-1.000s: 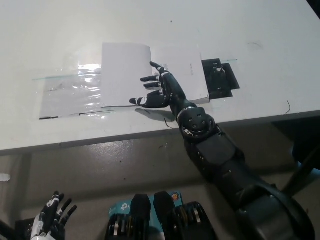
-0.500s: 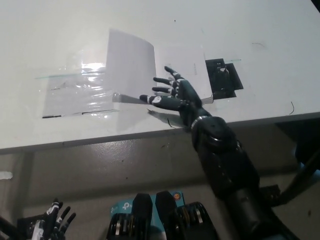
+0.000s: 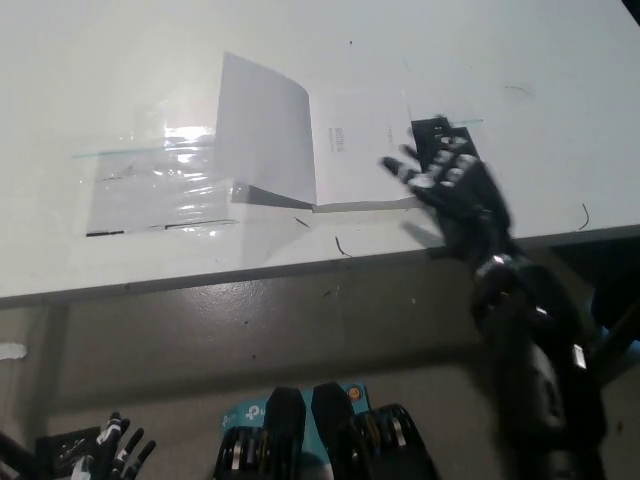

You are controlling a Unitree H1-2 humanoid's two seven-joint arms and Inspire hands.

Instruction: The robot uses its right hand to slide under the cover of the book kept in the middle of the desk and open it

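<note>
A white book [image 3: 340, 155] lies in the middle of the white desk [image 3: 500, 60]. Its cover [image 3: 265, 130] stands lifted and tilted, casting a shadow at its lower edge, with a printed inner page showing to its right. My black right hand [image 3: 455, 185] hovers at the book's right edge, fingers spread, blurred, holding nothing and clear of the cover. The black and white left hand [image 3: 110, 455] rests low at the picture's bottom left, fingers apart.
A clear plastic sheet [image 3: 155, 185] is taped flat left of the book. A black patch [image 3: 440, 135] lies by the book's right side, partly behind my hand. The desk's front edge [image 3: 300, 268] runs below the book.
My right hand has drawn away from the cover and moved right, off the book. The cover stays raised. The camera has shifted slightly.
</note>
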